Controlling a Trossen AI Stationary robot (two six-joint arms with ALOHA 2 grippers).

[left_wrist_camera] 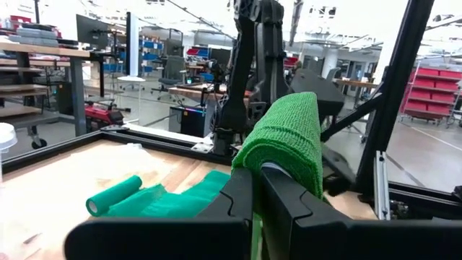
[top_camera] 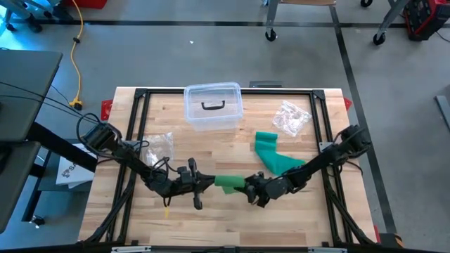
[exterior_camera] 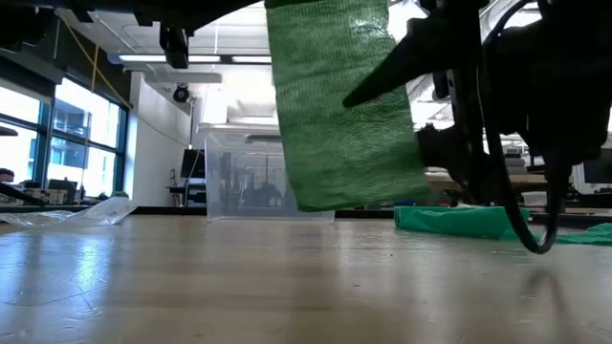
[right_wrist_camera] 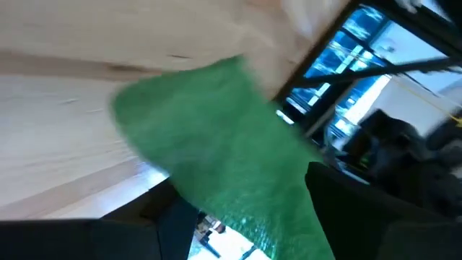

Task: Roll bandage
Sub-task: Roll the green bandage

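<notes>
A green bandage (top_camera: 281, 163) lies as a loose strip on the table's right half. Its far end (left_wrist_camera: 114, 196) is curled into a small roll. A second green bandage is raised between my two grippers and hangs as a broad green sheet (exterior_camera: 344, 105) in the low view. My left gripper (top_camera: 206, 184) comes from the left and is shut on the second bandage. My right gripper (top_camera: 252, 190) comes from the right and is open. Its fingers stand on either side of the raised bandage (right_wrist_camera: 209, 152). My left gripper pinches the second bandage between its two shut fingers. The fingers lie about level and point toward the table's right. The bandage folds over the fingertips in a thick hump (left_wrist_camera: 289, 137), clear of the table, and the rest hangs free above the tabletop. I cannot tell whether my right gripper touches the bandage.
A clear plastic box with a dark-handled lid (top_camera: 212, 105) stands at the far middle of the table. Crumpled clear wrappers lie at the far right (top_camera: 292, 116) and at the left (top_camera: 160, 146). A black frame rail (top_camera: 140, 112) borders the wooden top.
</notes>
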